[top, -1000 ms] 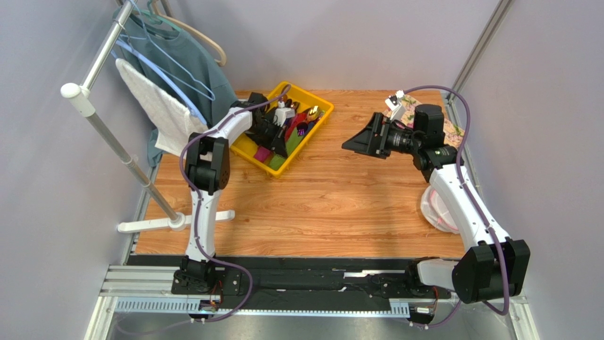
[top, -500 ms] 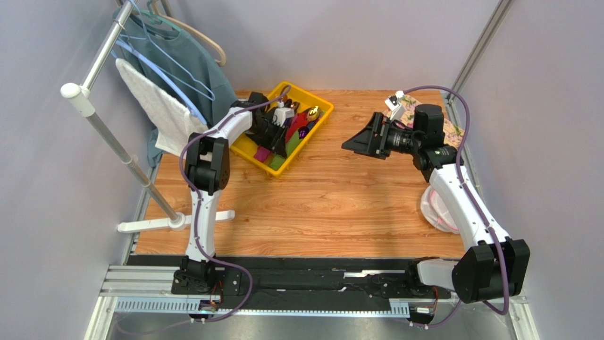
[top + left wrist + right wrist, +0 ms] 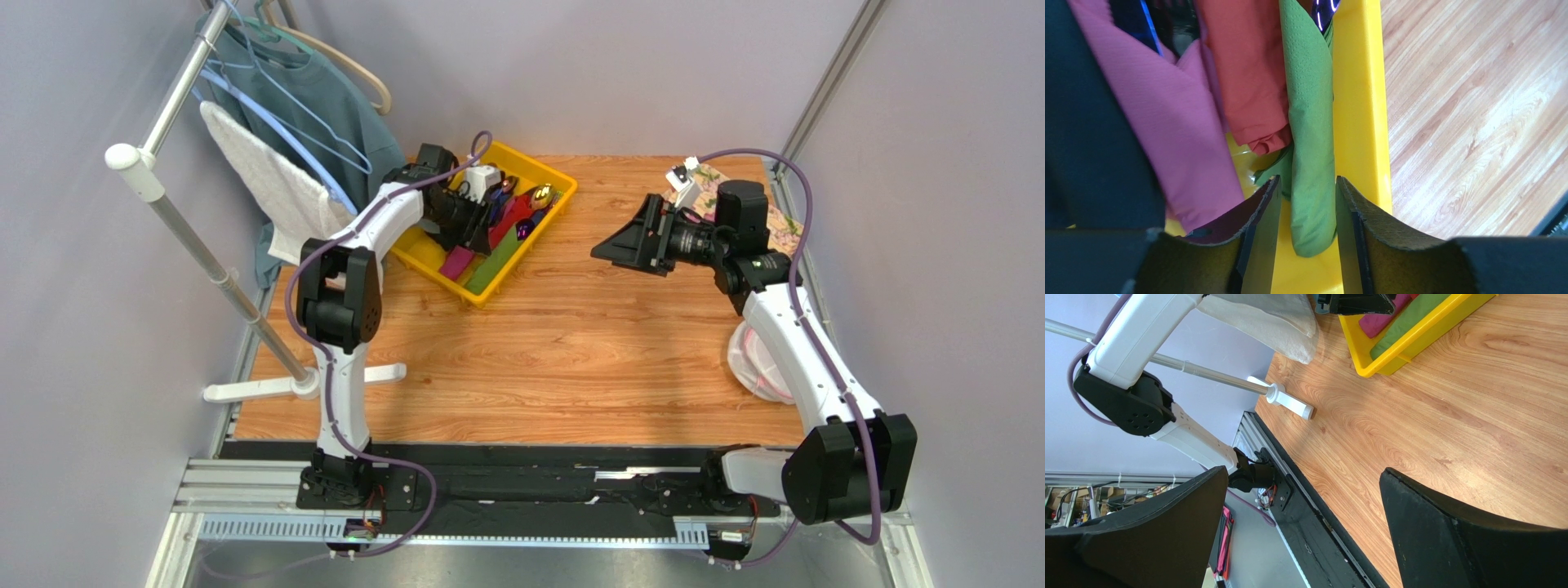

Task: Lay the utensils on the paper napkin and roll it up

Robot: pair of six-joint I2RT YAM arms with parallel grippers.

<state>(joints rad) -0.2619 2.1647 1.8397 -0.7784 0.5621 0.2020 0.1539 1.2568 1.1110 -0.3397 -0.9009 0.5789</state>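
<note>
Napkin point(image 3: 1310, 92): green, folded, lying against the tray point(image 3: 1358, 110) wall.
Left gripper point(image 3: 1309, 184): mine, half open, fingers astride the napkin, holding nothing.
Wrist and top views: one pink sheet point(image 3: 1168, 128), one red sheet point(image 3: 1244, 73) beside it.
Both views: utensils point(image 3: 531, 211) in tray, count unclear.
Right gripper point(image 3: 1303, 478): wide open, empty, over table point(image 3: 589, 355).

White tubular links noted on left arm point(image 3: 337, 398) and right arm point(image 3: 795, 349), joined by black blocky joint housings point(image 3: 329, 300). Along each, purple cable point(image 3: 754, 151) is looped. Small round holes are seen in one housing. Black, wedge-shaped, finely textured gripper fingers point(image 3: 1257, 245) are recorded.
</note>
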